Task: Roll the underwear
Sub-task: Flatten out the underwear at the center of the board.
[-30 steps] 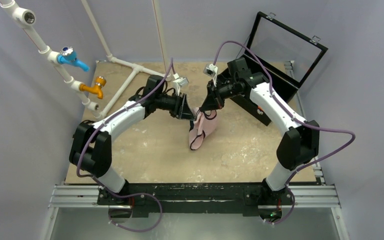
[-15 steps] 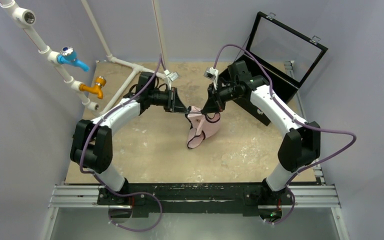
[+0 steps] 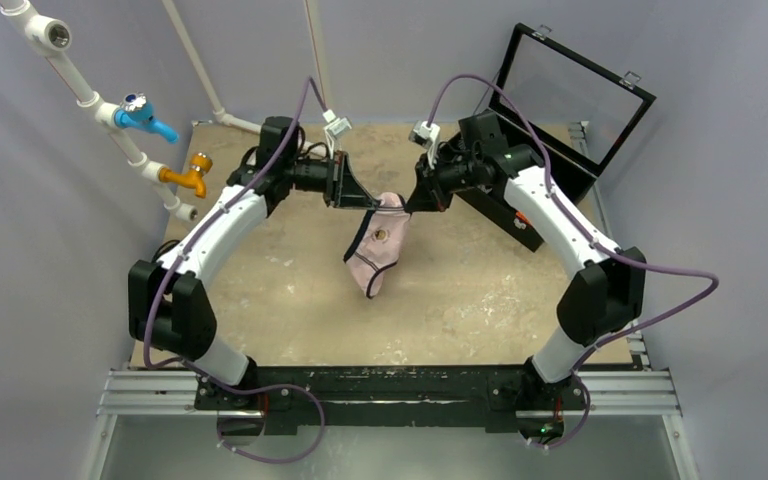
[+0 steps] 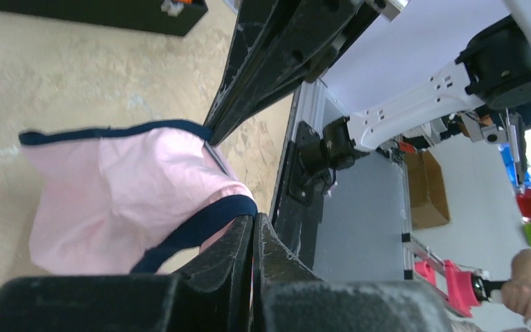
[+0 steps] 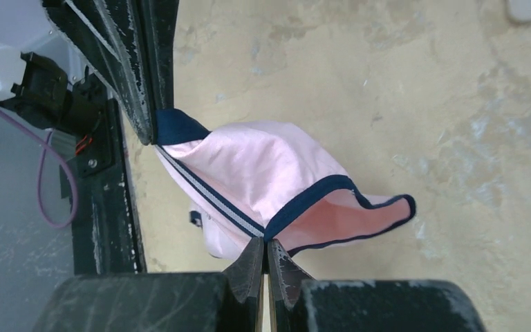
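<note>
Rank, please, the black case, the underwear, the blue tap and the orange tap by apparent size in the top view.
1. black case
2. underwear
3. blue tap and orange tap: look alike, so unranked.

A: How are the two arms posed?

B: The left arm (image 3: 222,225) and right arm (image 3: 558,222) both reach away from their bases and bend inward like mirror images. Their wrists are turned toward the middle.

A: And the grippers?

B: The left gripper (image 3: 367,207) and right gripper (image 3: 408,206) face each other, near but apart. Each has its fingers pressed together, pinching the top edge of the underwear (image 3: 375,245), which hangs between them.
</note>
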Controlling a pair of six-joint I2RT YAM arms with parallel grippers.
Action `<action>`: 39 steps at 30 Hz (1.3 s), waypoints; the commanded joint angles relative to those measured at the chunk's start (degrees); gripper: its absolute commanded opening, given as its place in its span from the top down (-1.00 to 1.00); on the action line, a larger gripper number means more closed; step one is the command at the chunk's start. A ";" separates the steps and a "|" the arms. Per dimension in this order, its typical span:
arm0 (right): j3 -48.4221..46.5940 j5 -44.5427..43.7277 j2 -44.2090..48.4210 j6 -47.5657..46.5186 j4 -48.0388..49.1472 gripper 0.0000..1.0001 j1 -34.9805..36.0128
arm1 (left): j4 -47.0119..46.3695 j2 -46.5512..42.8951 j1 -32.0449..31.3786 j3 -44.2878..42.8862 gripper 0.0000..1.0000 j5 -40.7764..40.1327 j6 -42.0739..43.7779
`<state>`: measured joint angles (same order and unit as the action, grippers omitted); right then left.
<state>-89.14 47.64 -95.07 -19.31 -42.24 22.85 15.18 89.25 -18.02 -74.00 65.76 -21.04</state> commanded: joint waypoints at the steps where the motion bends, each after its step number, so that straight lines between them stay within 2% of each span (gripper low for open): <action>1: -6.43 -2.81 3.07 0.92 3.00 1.00 0.00 | 7.78 -2.40 0.09 -9.47 1.00 -2.52 5.07; 4: -9.71 -3.06 2.93 0.26 2.17 1.00 0.00 | 9.84 -2.68 0.12 -12.43 1.00 -7.34 5.33; 8: -8.06 -3.32 6.25 1.70 6.14 1.00 0.00 | 10.88 -5.27 0.09 -12.27 1.00 -13.46 8.11; 10: -7.01 -3.44 7.90 2.17 6.96 1.00 0.00 | 12.43 -6.50 0.09 -11.89 1.00 -14.38 10.14; 14: -5.71 0.67 10.05 -1.76 1.68 1.00 0.09 | 15.88 -10.23 -0.84 -8.35 1.00 -11.88 16.68; 18: -0.71 4.97 13.25 -7.28 -3.12 1.00 0.94 | 21.92 -15.28 -7.09 -2.87 1.00 -15.88 28.14; 21: 4.09 5.80 14.79 -13.00 -7.88 1.00 1.66 | 25.50 -17.23 -11.82 0.80 1.00 -17.87 32.88; 23: 6.40 5.99 15.44 -16.38 -11.68 1.00 2.54 | 26.19 -17.75 -12.95 2.42 1.00 -17.24 32.90; 25: 8.47 4.31 15.69 -15.78 -10.90 1.00 3.08 | 24.70 -17.79 -13.03 3.13 1.00 -18.80 31.16; 29: 11.42 -6.98 13.82 -2.99 4.73 1.00 3.15 | 16.98 -14.23 -12.57 1.88 1.00 -30.27 24.66; 32: 8.51 -15.52 7.16 0.62 8.51 1.00 2.86 | 14.65 -6.51 -10.49 -2.41 1.00 -38.60 17.25; 33: 7.15 -17.10 4.12 1.31 8.99 0.95 2.49 | 14.51 -3.54 -9.11 -3.93 1.00 -40.72 15.03; 36: 2.44 -21.38 -5.94 5.09 9.74 0.44 1.97 | 15.36 6.72 -4.89 -9.15 1.00 -45.09 8.53; 37: -0.07 -22.79 -8.72 5.52 9.02 0.19 1.93 | 16.64 10.24 -3.88 -11.19 0.89 -46.62 7.51; 39: -1.78 -24.46 -12.23 6.73 8.84 0.00 1.84 | 18.65 15.73 -2.38 -14.39 0.60 -48.37 6.45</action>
<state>-86.41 31.68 -100.90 -17.67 -35.66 25.30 31.92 96.57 -24.08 -82.76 26.15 -7.03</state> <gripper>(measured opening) 0.433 0.090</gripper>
